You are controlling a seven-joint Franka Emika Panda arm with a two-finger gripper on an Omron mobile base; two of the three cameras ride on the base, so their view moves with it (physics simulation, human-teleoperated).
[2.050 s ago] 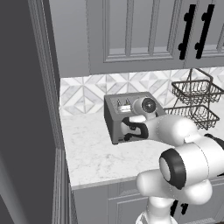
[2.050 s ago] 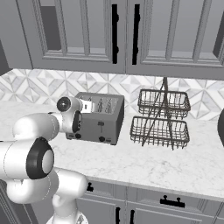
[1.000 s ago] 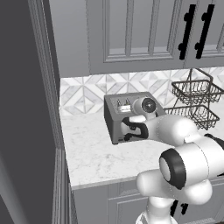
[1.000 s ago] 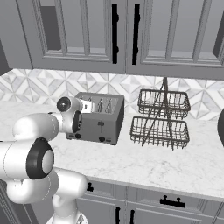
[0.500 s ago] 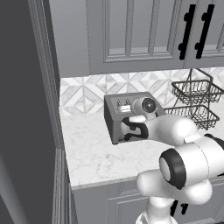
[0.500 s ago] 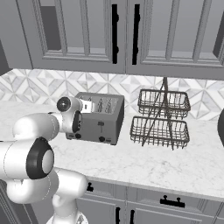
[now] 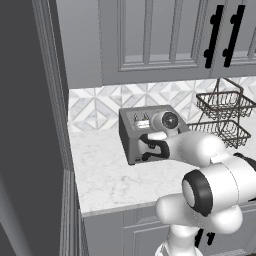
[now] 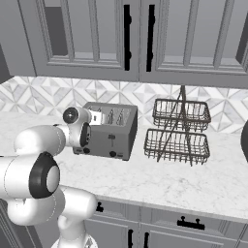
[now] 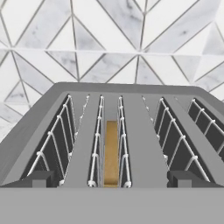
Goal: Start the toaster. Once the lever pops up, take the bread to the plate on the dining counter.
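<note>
In the left base view the toaster (image 7: 145,132) stood on the marble worktop (image 7: 107,175), close to the patterned backsplash (image 7: 95,107). The white arm reached from the lower right across to the toaster, and the tool (image 7: 148,149) hung at the toaster's near end, with its dark parts against the grey end face. A two-tier wire basket (image 7: 220,117) stood to the right of the toaster, apart from it. Grey cabinet doors with black handles (image 7: 222,35) hung above.

In the right base view the toaster (image 8: 114,133) showed its long grey face, with two small black knobs (image 8: 112,154) low on it and a black lever (image 8: 111,137) above the right knob. The arm's wrist covered the toaster's left end. The wire basket (image 8: 178,131) stood just right of the toaster, not touching it.

In the hand view the camera looked down over the top of the toaster (image 9: 144,127) toward the backsplash. The bread (image 9: 111,151) sat upright inside a centre slot between the wire guides, sunk below the top. The two fingertips (image 9: 39,178) stood far apart at the bottom corners, so the tool was spread wide and held nothing.
</note>
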